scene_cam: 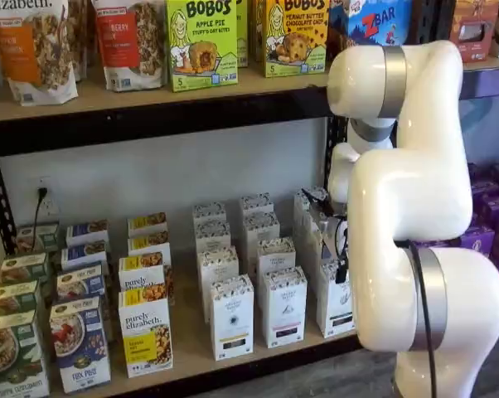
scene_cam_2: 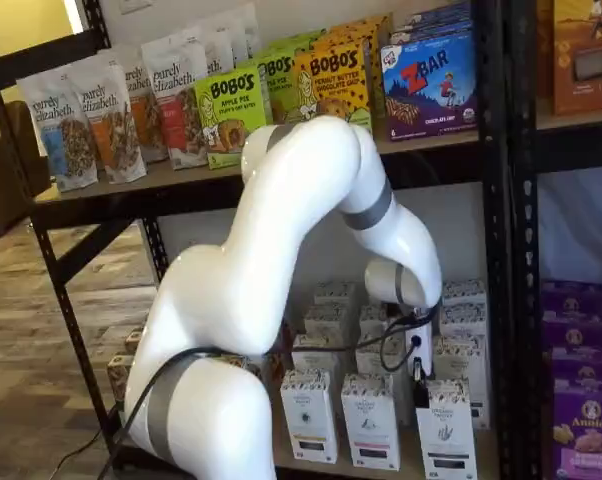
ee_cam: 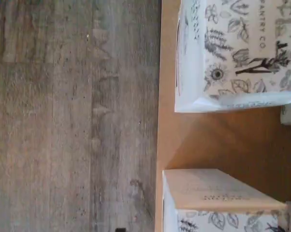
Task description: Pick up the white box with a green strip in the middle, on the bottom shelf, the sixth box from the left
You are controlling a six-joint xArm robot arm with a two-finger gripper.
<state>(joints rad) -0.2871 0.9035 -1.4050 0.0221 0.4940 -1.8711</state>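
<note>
Several tall white boxes with speckled tops and a dark band stand in rows on the bottom shelf (scene_cam: 191,352). The front box of the rightmost row (scene_cam: 335,305) is partly behind the arm; it also shows in a shelf view (scene_cam_2: 446,430). My gripper (scene_cam_2: 418,372) hangs low beside that box, with its black fingers seen side-on, so no gap shows. It also shows in a shelf view (scene_cam: 342,267). The wrist view shows two patterned white boxes (ee_cam: 237,53) (ee_cam: 218,203) on the pale board (ee_cam: 223,140), with the floor beyond its edge.
Two more rows of like white boxes (scene_cam: 232,319) (scene_cam: 284,307) stand to the left, then purely elizabeth boxes (scene_cam: 145,332) and blue and green boxes. The upper shelf (scene_cam: 150,99) carries Bobo's packs. A black upright (scene_cam_2: 501,250) and purple boxes (scene_cam_2: 586,420) are to the right.
</note>
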